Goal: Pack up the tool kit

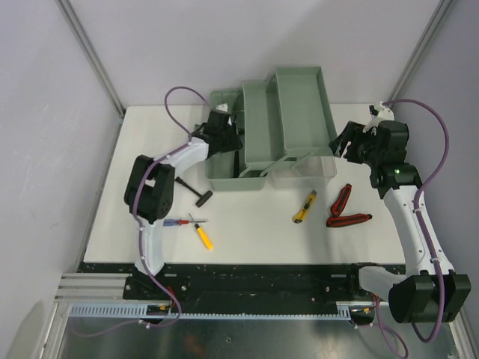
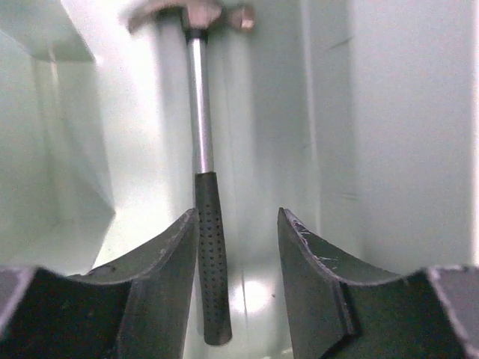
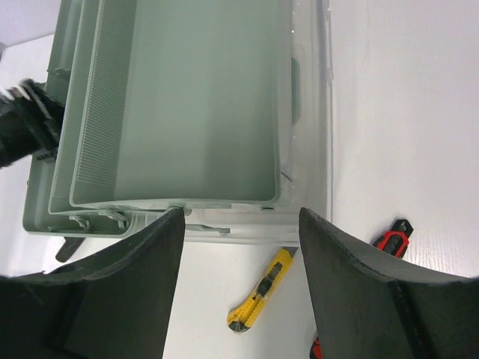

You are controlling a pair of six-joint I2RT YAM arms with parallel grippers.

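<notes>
Left arm [image 1: 159,191]: elbow bent, forearm reaching forward and inward. Left gripper [image 2: 238,218]: jaws parted, a clear gap between the pads. Right arm [image 1: 410,213]: stretched forward, wrist turned inward. Right gripper [image 3: 241,218]: jaws spread wide.

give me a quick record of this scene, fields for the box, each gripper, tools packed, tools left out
box: tool kit, open, trays spread out
left gripper: left gripper open, inside the box, fingers either side of the hammer handle
right gripper: right gripper open, empty, by the box's right end
packed: hammer lying in the box
left out: utility knife, pliers, red screwdriver, yellow screwdriver, black T-shaped tool, all on the table
</notes>
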